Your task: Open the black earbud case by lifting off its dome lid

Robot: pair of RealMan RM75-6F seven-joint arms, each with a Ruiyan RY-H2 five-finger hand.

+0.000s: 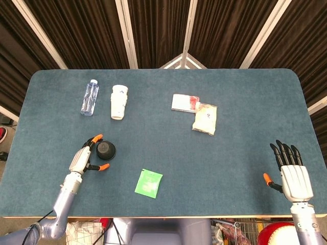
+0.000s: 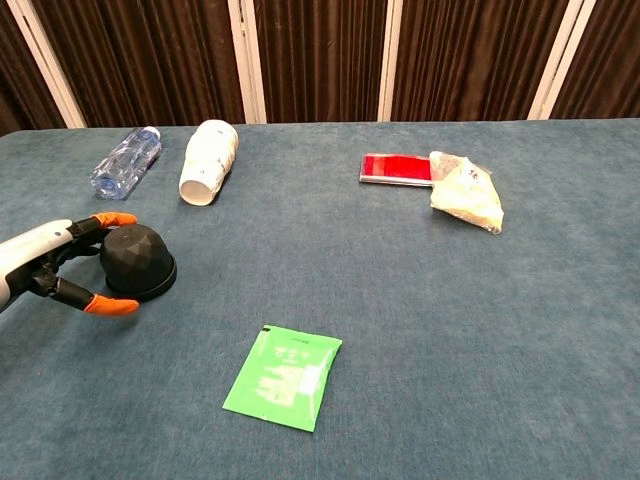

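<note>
Left robot hand [image 2: 60,265] brackets earbud case [image 2: 137,263], fingers spread.

Your blue bench [image 1: 245,153] carries a bottle [image 1: 89,97] and cup [image 1: 118,101] near its far left corner. A black earbud case [image 1: 106,150] and green packet [image 1: 148,182] lie toward its near left edge.

Matt black earbud case [image 2: 137,263], fuzzy cloth table [image 2: 480,330], glossy green sachet [image 2: 283,377]

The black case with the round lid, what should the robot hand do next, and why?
Probably close the left hand gently around the lid of the black case. Its orange fingertips sit on either side of the lid but do not seem to grip it yet.
</note>
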